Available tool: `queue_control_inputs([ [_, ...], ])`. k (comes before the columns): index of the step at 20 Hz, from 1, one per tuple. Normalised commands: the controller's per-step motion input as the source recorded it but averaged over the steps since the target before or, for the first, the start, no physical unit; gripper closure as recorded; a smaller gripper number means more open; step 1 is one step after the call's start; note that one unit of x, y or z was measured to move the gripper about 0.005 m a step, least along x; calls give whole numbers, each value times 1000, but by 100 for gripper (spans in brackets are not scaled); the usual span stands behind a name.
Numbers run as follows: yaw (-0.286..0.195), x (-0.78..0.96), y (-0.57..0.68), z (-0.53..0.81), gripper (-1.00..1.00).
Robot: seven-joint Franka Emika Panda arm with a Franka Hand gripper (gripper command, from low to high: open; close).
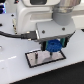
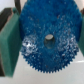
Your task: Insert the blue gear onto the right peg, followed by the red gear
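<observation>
The hand [image 2: 45,42] grips the blue gear [image 2: 46,39] by its toothed rim, which seems the right hold for a light, stiff, perhaps slippery disc; it hangs above the grey plate [image 1: 39,59] on the bench [image 1: 12,70].

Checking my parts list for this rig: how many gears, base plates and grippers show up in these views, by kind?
Blue gear: 1, held between the gripper fingers.
Red gear: 0 in view.
Grey plate with black border: 1.
Gripper: 1.
Total: 3.
</observation>
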Motion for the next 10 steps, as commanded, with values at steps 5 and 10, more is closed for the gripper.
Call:
queue_control_inputs([
  [5, 0, 294, -3, -18, 100],
  [10, 0, 335, 11, -120, 100],
])
